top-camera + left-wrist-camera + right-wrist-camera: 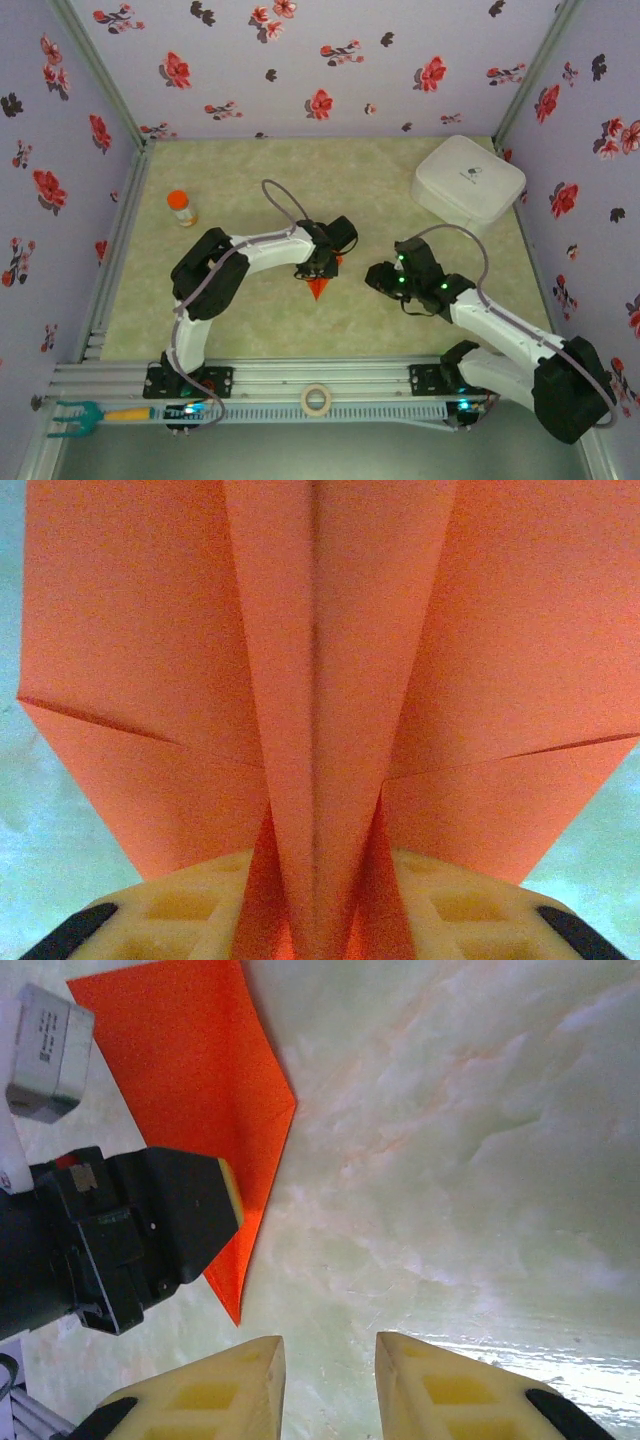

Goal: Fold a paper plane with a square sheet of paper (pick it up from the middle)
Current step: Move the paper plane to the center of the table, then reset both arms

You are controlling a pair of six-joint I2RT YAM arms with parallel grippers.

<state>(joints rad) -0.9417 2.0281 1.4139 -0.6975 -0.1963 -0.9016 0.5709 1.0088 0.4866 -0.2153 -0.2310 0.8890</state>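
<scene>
Already the paper plane (319, 288) lies on the table (300, 330) as a pointed dart, keel between the fingers of my left tool (325, 865); whether it grips, I cannot tell. My right tool (330, 1360) hovers narrowly parted, empty. Little folding remains, I judge.

Nothing here can be read with certainty. The white case (468, 180), far right on the counter (300, 320), carries a small dark mark on its lid. It is perhaps a logo, but too small to make out. In the right wrist view, a pale grey block (45, 1050) bears a few lines of fine dark print, blurred past reading. Beside it, a tiny red tag (66, 1161) sits on the black body of the left hand (226, 1190), with no legible characters.
</scene>
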